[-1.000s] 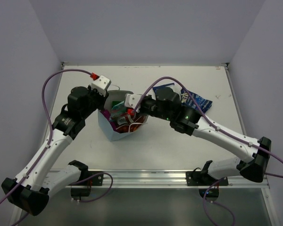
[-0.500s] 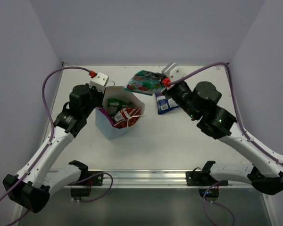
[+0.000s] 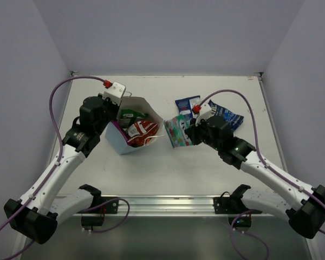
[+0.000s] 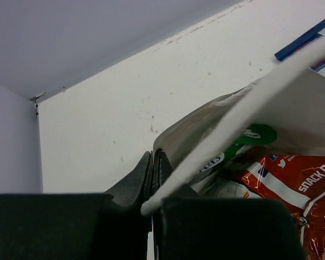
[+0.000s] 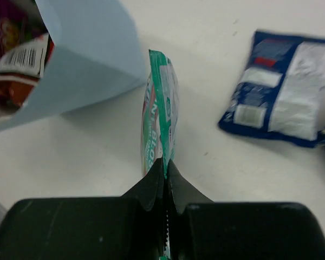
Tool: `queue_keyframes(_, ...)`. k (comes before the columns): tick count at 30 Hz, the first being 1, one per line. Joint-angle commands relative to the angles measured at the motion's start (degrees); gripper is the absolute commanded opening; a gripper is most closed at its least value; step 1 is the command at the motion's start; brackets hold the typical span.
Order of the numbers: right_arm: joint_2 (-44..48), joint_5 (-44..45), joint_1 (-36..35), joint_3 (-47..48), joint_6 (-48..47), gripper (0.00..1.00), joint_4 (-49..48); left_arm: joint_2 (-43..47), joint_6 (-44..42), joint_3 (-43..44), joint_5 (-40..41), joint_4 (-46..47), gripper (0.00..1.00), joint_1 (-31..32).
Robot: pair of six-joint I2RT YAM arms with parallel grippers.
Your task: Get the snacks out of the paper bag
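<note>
The light blue paper bag (image 3: 119, 142) lies tilted on the table, mouth open to the upper right. Inside it I see a red-white packet (image 3: 142, 129), a green packet (image 3: 131, 114) and a magenta one (image 3: 121, 130). My left gripper (image 3: 115, 112) is shut on the bag's back rim (image 4: 206, 116). My right gripper (image 3: 190, 134) is shut on the teal packet (image 3: 177, 131), held edge-on (image 5: 161, 127) just right of the bag (image 5: 86, 59). Two dark blue packets lie on the table: one (image 3: 187, 104) behind the right gripper, one (image 3: 226, 115) to its right.
White walls close the table on the left, back and right. A metal rail (image 3: 168, 203) runs along the near edge. Purple cables loop above both arms.
The right gripper swung the teal packet from the back of the table down toward the front, just right of the bag. The left gripper keeps its hold on the bag rim.
</note>
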State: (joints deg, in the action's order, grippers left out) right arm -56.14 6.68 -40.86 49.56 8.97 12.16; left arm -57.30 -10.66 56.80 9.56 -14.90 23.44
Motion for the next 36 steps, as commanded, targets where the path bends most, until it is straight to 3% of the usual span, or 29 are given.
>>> queue_keyframes(1,-1.6,-14.9,0.0,-5.8,11.1,0.0,-8.6,2.4,-3.4,2.1,-1.5,10.0,0.0,0.1)
queue_keyframes(7,-11.1,-18.3,7.5,-10.4,17.9,0.02,-11.8,4.0,-5.4,1.2,-5.1,8.2,0.0,0.1)
queue_keyframes(9,-13.5,-18.2,10.1,-10.0,18.7,0.15,-9.9,4.7,-5.6,0.5,-6.1,8.0,0.0,0.1)
queue_keyframes(10,-14.2,-17.3,11.2,-7.9,17.8,0.25,-8.1,5.0,-5.7,0.3,-7.1,8.0,0.0,0.1)
queue_keyframes(11,-14.1,-14.9,11.2,-6.2,16.0,0.42,-6.0,5.2,-5.8,0.1,-7.5,7.7,0.0,0.1)
queue_keyframes(15,-8.7,-14.0,8.4,3.3,2.6,0.62,2.1,6.0,-6.1,-0.3,-9.1,6.7,0.0,0.1)
queue_keyframes(18,-6.7,-10.5,4.3,11.9,-8.2,0.7,5.8,6.2,-6.2,-0.8,-10.1,6.9,0.0,0.1)
queue_keyframes(21,-9.1,-10.1,-1.8,20.1,-17.1,0.71,8.7,6.2,-6.0,-1.0,-11.6,7.0,0.0,0.0)
queue_keyframes(24,-11.8,-12.3,-5.4,25.0,-19.9,0.7,7.3,6.2,-5.6,-0.9,-11.8,6.8,0.0,0.1)
queue_keyframes(31,-24.6,-12.9,-14.7,32.2,-21.7,0.64,2.1,6.1,-2.3,0.4,-12.4,6.2,0.0,0.1)
queue_keyframes(36,-30.7,-11.6,-15.7,31.6,-19.3,0.63,-5.0,5.4,1.0,1.0,-13.3,5.9,0.0,0.1)
